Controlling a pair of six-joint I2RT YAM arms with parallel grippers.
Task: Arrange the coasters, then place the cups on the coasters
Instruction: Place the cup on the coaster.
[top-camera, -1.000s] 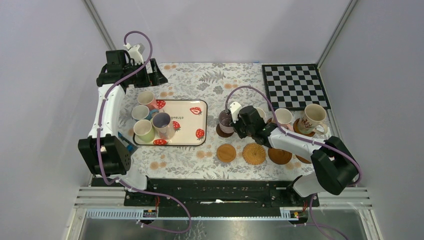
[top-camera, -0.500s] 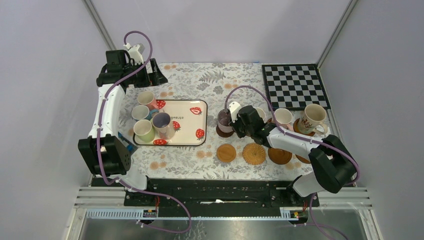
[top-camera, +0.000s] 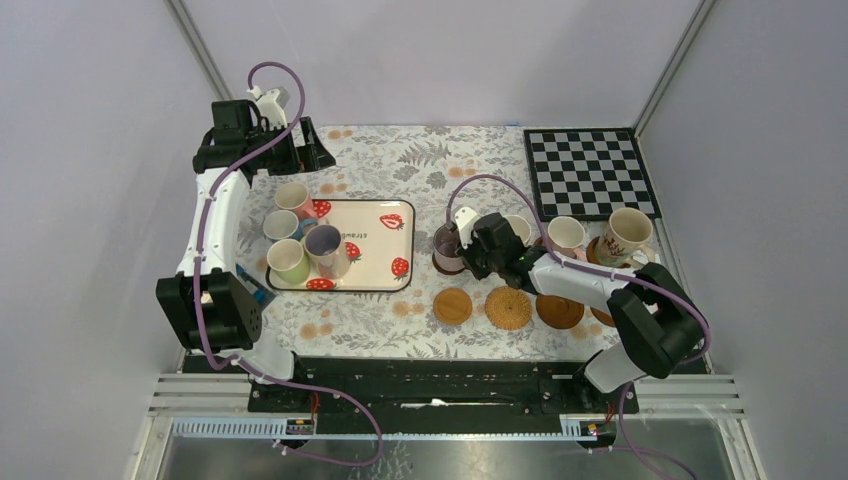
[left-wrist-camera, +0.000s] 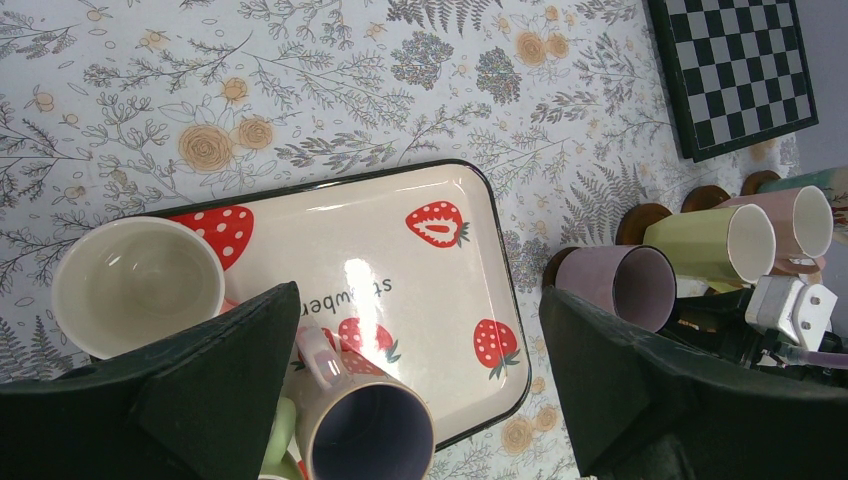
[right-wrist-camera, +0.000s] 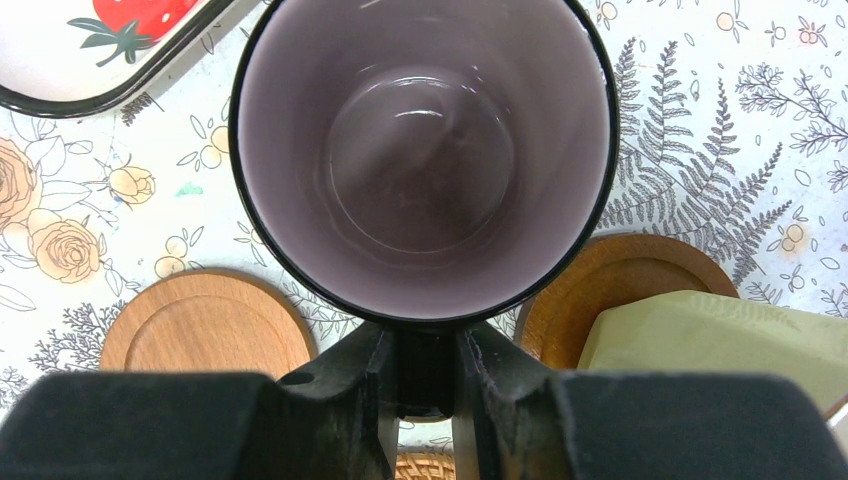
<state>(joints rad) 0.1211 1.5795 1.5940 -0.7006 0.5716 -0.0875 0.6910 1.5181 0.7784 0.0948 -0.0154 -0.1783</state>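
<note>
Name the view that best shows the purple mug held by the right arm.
Right wrist: the mug fills the frame, its inside plain, gripped by the shut right end effector. Top external shows it small, from above. Left wrist shows its side and mouth at the frame's right.

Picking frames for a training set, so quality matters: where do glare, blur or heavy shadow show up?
Left wrist: a bright glare patch on the strawberry tray. Right wrist: small highlights inside the purple cup; the right gripper below it is dark and soft. Top external: even light, sharp.
</note>
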